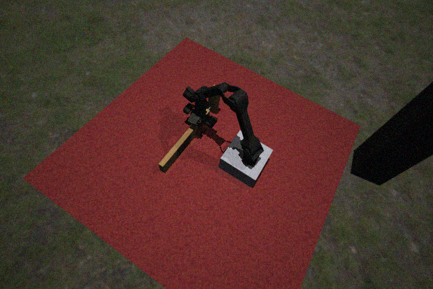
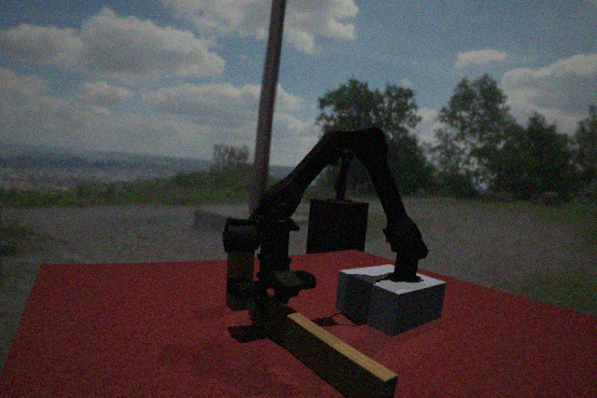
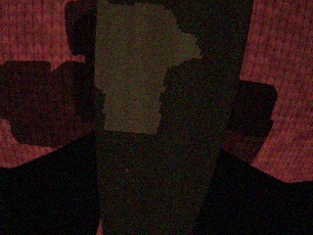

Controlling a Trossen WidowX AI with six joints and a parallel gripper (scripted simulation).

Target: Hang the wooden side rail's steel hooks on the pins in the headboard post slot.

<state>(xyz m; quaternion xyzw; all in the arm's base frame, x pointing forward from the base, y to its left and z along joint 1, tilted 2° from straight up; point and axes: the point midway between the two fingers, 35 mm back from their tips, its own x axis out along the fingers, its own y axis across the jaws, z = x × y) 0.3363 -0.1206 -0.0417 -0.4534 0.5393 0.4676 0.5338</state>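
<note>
top view: the black arm (image 1: 244, 123) (image 2: 385, 171) rises from a pale block (image 1: 256, 174) (image 2: 414, 308) on the red surface (image 1: 223, 223) (image 2: 120, 307) (image 3: 289, 44) and bends over toward the post (image 1: 214, 103) (image 2: 239, 266). the gripper (image 1: 199, 130) (image 2: 270, 314) (image 3: 148, 132) points downward and is clamped on the wooden side rail (image 1: 176, 148) (image 2: 337, 348) (image 3: 161, 171), close to the rail's post-side end. the rail's long free portion extends away from the post, its upper face catching the light; whether its far end touches the surface cannot be determined.

exterior view: the post stands upright, partly hidden by the arm's wrist assembly. the rail's far end lies toward the viewer, its lower edge cut off by the frame. the hooks, the slot and the pins are concealed, so their engagement cannot be established.

wrist view: the rail runs lengthwise between the two dark fingers, mostly in shadow, with an irregular lighter patch on its upper face. red surface shows on both sides.
</note>
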